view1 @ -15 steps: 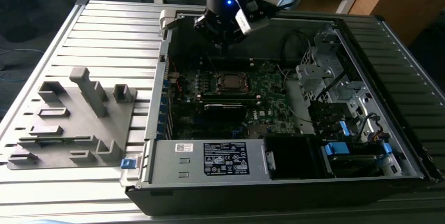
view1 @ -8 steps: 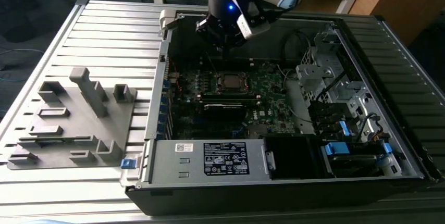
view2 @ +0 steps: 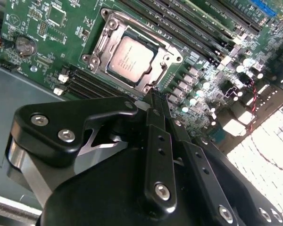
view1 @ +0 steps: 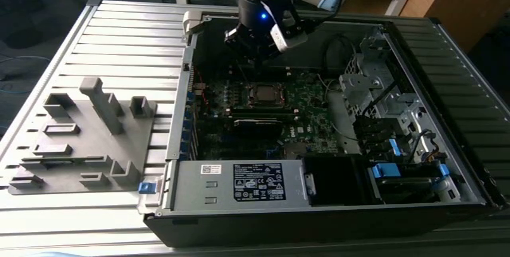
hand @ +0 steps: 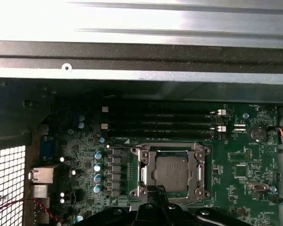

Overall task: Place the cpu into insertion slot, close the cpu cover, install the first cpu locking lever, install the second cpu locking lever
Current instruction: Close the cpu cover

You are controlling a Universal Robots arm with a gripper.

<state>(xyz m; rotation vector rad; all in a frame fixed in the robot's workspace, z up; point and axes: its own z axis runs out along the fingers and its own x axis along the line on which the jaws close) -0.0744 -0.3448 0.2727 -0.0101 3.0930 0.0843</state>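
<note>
With the cpu [view1: 264, 92] seated mid-frame in the exterior view under the lowered cpu cover [view2: 167, 59], the clenched, empty end effector [view2: 155, 98] (tips beside the insertion slot [view2: 90, 60]) should, I judge, press slowly, squarely.

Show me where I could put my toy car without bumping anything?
The ribbed table is bare between the grey holder tray and its far edge, on the exterior view's left of the computer case. Inside the case it is crowded: the hand hangs near the cpu.

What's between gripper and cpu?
Just the cpu cover frame edge, in the second wrist view; the gripper hangs at its rim, beside the cpu.
</note>
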